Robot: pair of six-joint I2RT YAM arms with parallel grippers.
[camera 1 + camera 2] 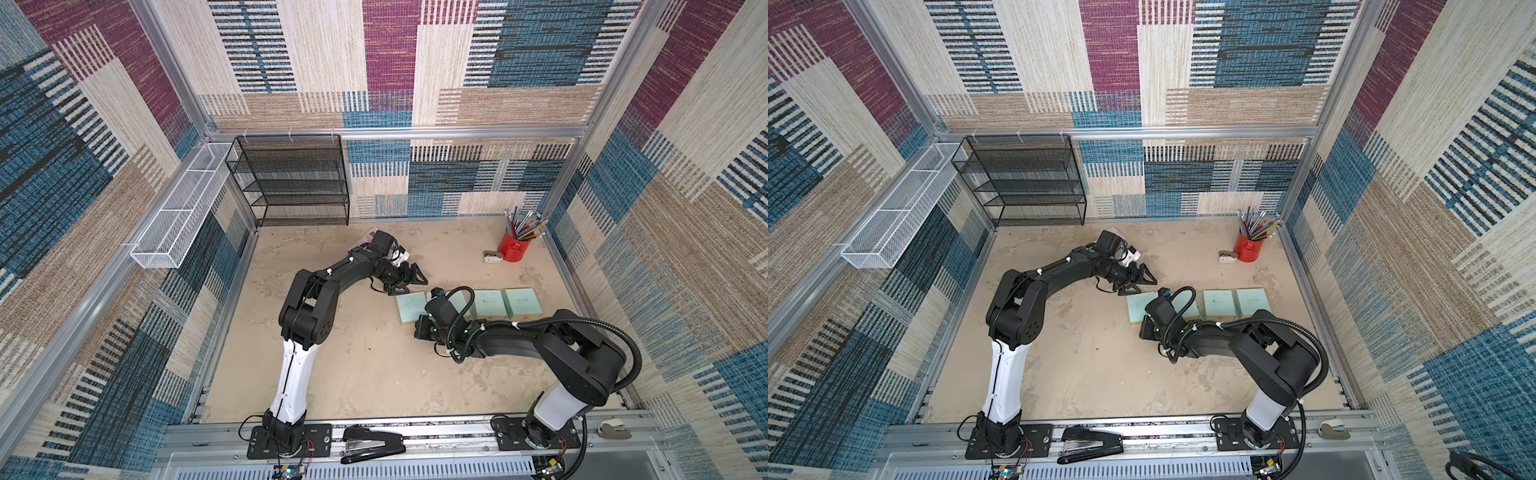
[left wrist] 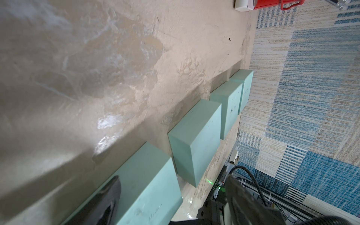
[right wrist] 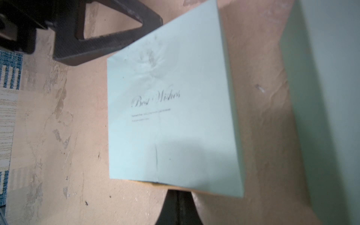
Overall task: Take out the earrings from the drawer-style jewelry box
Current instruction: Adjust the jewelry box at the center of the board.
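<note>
Jewelry box [image 3: 169,116] closed | red cup [image 1: 514,249] holds pencils [image 1: 521,222] | left gripper [image 1: 417,274] spread | right gripper [image 3: 178,205] pressed together

Row of mint-green boxes [image 1: 521,303]; open floor [image 1: 353,374] before and behind.

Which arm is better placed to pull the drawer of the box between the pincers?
Probably right. The right pincer, shut, sits at the near side of the box, where a tan drawer edge shows; the left pincer stands open at its far side.
</note>
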